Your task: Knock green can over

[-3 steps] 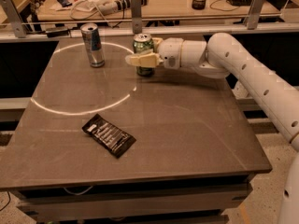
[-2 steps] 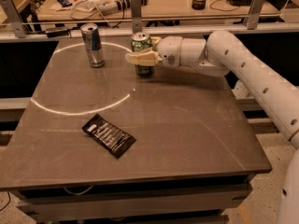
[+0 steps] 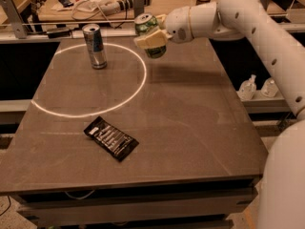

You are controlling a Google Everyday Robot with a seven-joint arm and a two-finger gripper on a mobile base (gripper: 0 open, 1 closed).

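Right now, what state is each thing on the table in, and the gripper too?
green can: tilted off upright, clamped in the gripper, not yet lying down.
gripper: shut on the green can, over the far side of the table.
silver can: upright, left of the green can, nothing touching it.
black packet: lying flat, nearer the front, apart from both cans.

Green can [image 3: 145, 24]: metal, glossy, silver top catching light. Gripper [image 3: 151, 34] over the table's far edge, clasped round it. Its pale fingers look like matt plastic; arm shell smooth, white, slight sheen. Silver-and-blue can [image 3: 94, 46]: shiny metal. Table [image 3: 190, 128]: matt grey-brown, faintly mottled. Black packet [image 3: 111, 138]: glossy, crinkled wrapper.
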